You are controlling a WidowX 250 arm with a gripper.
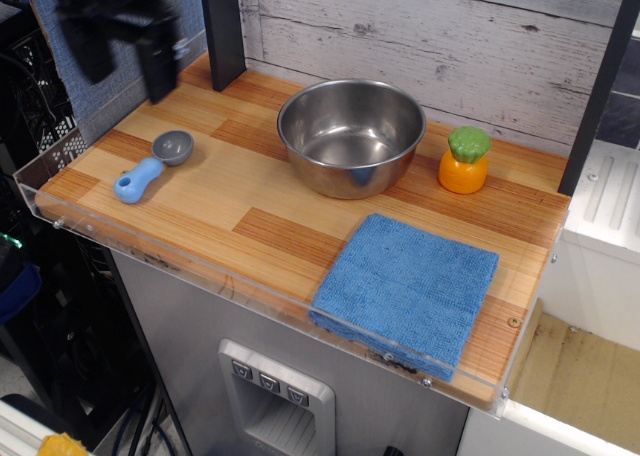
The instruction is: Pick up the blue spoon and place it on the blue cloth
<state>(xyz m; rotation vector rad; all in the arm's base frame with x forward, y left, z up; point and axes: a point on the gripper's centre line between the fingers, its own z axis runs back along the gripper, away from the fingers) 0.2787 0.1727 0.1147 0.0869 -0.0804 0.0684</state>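
Spoon (150, 166) untouched, well apart from blue cloth (408, 288); gripper (125, 46) blurred above it, prob. open w/ nothing held.

You have open wooden counter (240, 191) all around the blue spoon (150, 165), so you can come at it from above or from the front. On a straight line to the blue cloth (408, 288) nothing stands; the steel bowl (351, 134) sits just behind that path, and the toy carrot (466, 160) beyond it.
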